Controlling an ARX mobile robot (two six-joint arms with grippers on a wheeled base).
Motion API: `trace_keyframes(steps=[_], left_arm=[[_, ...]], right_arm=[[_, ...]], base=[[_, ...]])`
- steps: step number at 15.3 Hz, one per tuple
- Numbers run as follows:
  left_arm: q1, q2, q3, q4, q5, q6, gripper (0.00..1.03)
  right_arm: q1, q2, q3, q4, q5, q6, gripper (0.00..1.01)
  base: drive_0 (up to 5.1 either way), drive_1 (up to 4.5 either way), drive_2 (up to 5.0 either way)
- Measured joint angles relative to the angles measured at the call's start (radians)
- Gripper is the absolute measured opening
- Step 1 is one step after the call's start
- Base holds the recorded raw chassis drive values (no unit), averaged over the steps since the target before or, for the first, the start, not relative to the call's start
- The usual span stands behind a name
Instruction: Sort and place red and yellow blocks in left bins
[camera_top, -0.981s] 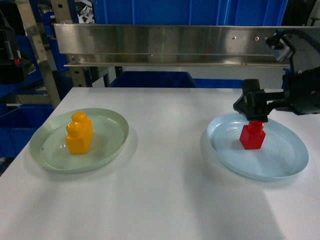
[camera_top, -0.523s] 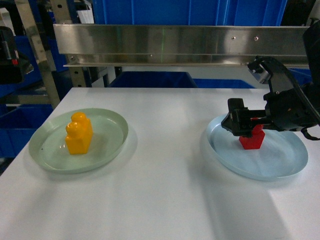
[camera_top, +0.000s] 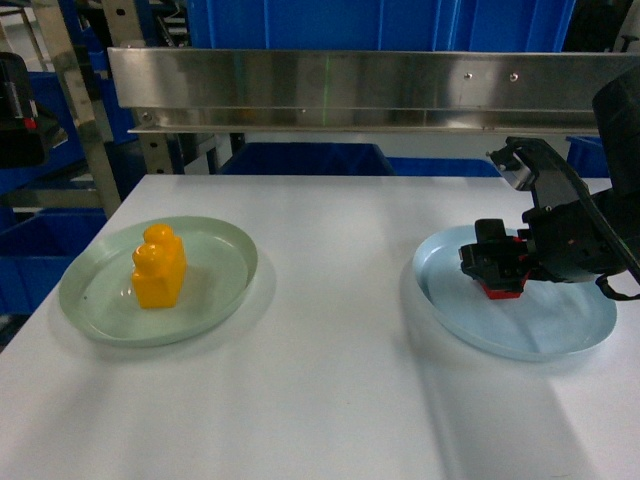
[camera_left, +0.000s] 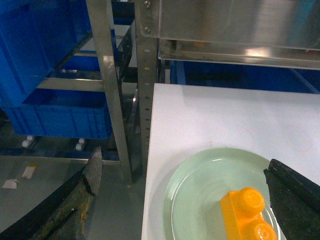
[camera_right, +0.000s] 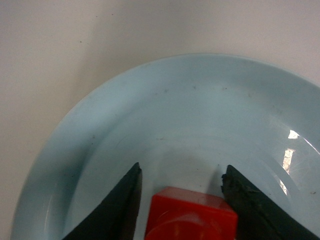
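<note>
- Left pincer (camera_left: 185, 200): spread wide, nothing between the fingers, seen in the left wrist view and partly at the left edge of the head view.
- Yellow block (camera_top: 159, 266): upright on the green plate (camera_top: 90, 300), well below that pincer's fingers, nearer the right finger (camera_left: 295, 197); not touched.
- White counter (camera_top: 330, 380): under both plates, well apart from each other.
- Right pincer (camera_top: 497, 265): lowered over the blue plate (camera_top: 540, 335), fingers parted, one on each side of the red block (camera_right: 192, 215); a thin gap at the left finger, contact at the right one unclear.
- Red block: on the blue plate, directly beneath the right pincer, mostly hidden by it from the head view.
</note>
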Motion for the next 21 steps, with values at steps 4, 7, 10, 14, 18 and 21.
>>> trace_keyframes(steps=[4,7,10,14,18,21], left_arm=[[0.000,0.000,0.000,0.000,0.000,0.000,0.98],[0.000,0.000,0.000,0.000,0.000,0.000,0.98],[0.000,0.000,0.000,0.000,0.000,0.000,0.98],[0.000,0.000,0.000,0.000,0.000,0.000,0.98],[0.001,0.000,0.000,0.000,-0.002,0.000,0.98],[0.001,0.000,0.000,0.000,0.000,0.000,0.98]], right_arm=[[-0.008,-0.073,-0.082,0.065,0.000,0.019,0.29],[-0.048,-0.420,-0.256,0.164,0.022,0.030,0.29],[-0.126,-0.918,-0.504,0.020,0.048,0.026,0.29],[-0.124,-1.301,-0.627,-0.233,0.041,0.011,0.29],[-0.150,-1.282,-0.673,-0.209,0.043,-0.033,0.29],[-0.151,-1.286,-0.675,-0.209,0.045,-0.056,0.29]], base=[[0.0,0.00,0.0],[0.0,0.00,0.0],[0.0,0.00,0.0],[0.0,0.00,0.0],[0.0,0.00,0.0],[0.0,0.00,0.0]])
